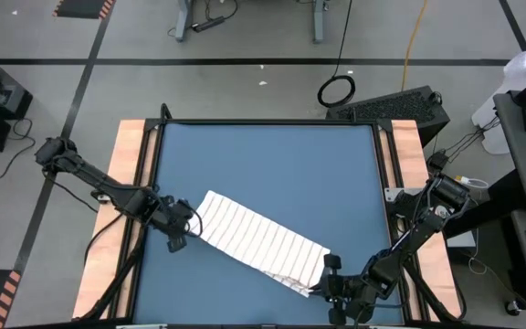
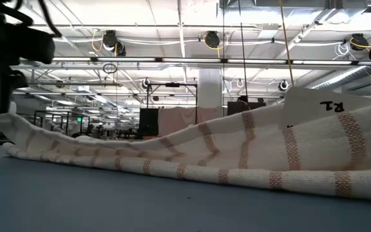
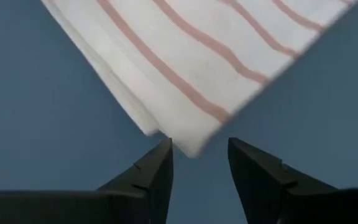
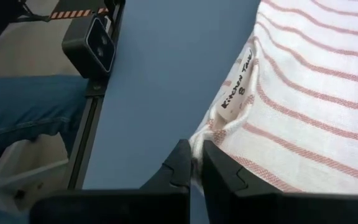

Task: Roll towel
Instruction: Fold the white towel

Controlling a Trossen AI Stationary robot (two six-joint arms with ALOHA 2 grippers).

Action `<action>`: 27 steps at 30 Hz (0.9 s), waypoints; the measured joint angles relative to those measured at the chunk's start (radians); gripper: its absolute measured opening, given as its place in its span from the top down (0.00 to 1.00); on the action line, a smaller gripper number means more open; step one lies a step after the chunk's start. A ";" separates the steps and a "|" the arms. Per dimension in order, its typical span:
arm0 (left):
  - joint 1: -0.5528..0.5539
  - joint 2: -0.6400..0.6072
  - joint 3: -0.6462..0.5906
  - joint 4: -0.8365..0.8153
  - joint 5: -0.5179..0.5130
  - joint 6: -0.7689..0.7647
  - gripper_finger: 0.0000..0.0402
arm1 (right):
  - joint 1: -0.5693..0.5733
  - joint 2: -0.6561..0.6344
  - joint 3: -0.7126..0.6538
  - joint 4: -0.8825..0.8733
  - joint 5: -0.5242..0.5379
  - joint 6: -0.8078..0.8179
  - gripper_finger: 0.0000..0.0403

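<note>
Blue table point(image 1: 263, 164) spreads beneath both my arms, framed by pale wooden side rails, with a grey workshop floor around it.

Nearest, my right end effector point(image 4: 192, 167) sits at the table's near edge with its fingers pinched narrow on a corner of the towel point(image 1: 261, 241); the cloth bunches up right between the fingertips, and a small sewn label point(image 4: 240, 85) lies just beyond them on the towel's edge. Beside this end effector, off the table, a person's leg in blue jeans point(image 4: 23, 109) shows next to a small black box point(image 4: 94, 44) on the table frame.

The towel, white with thin reddish stripes, stretches from that pinched corner diagonally across to my left end effector point(image 3: 199, 168). It lies folded and mostly flat.

My left end effector stands partly open, fingers apart, with the towel's other corner just ahead of the fingertips, its tip reaching the mouth of the gap.

Farther off, ceiling trusses and hanging lights fill the hall behind.
</note>
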 joint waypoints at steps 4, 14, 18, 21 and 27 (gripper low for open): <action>-0.094 0.000 0.000 0.016 -0.006 -0.055 0.60 | 0.000 0.000 0.000 0.000 0.002 0.006 0.98; -0.190 0.088 -0.005 0.114 -0.200 -0.045 0.60 | -0.001 0.000 0.000 0.000 0.006 0.000 0.98; -0.199 0.168 -0.017 0.116 -0.154 -0.044 0.60 | -0.001 0.000 0.000 0.000 0.005 0.006 0.98; -0.222 0.211 -0.018 0.117 -0.151 -0.047 0.60 | -0.002 0.000 0.000 0.000 0.005 0.013 0.98; -0.261 0.241 -0.018 0.220 -0.232 -0.036 0.60 | -0.002 0.001 0.000 -0.001 0.005 0.015 0.98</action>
